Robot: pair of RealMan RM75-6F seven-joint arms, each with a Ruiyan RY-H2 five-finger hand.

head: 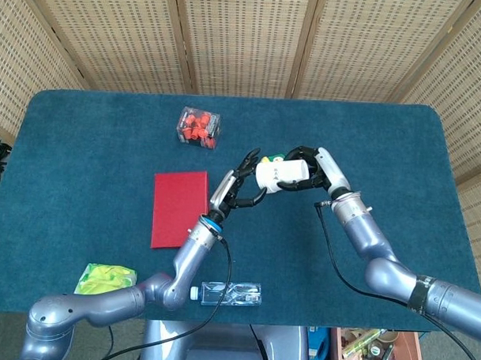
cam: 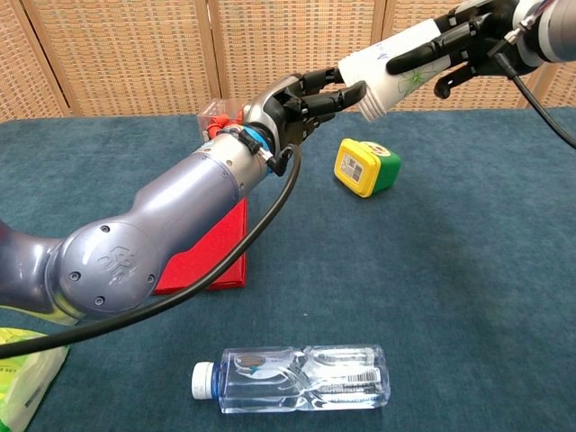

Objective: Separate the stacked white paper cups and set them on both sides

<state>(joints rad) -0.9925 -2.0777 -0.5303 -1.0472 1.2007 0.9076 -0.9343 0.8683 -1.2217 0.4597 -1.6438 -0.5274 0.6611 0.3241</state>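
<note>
White paper cups (cam: 389, 79), smooth tapered stack, in right robot hand (cam: 454, 49).

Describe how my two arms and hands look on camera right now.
Both arms are glossy silver-grey, with a black cable trailing along each. The left hand and right hand have black fingers. The left wrist carries a blue ring; the right arm has a black band.

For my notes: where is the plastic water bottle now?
The water bottle lies on its side at the table's near edge, between the red book and the robot.
</note>
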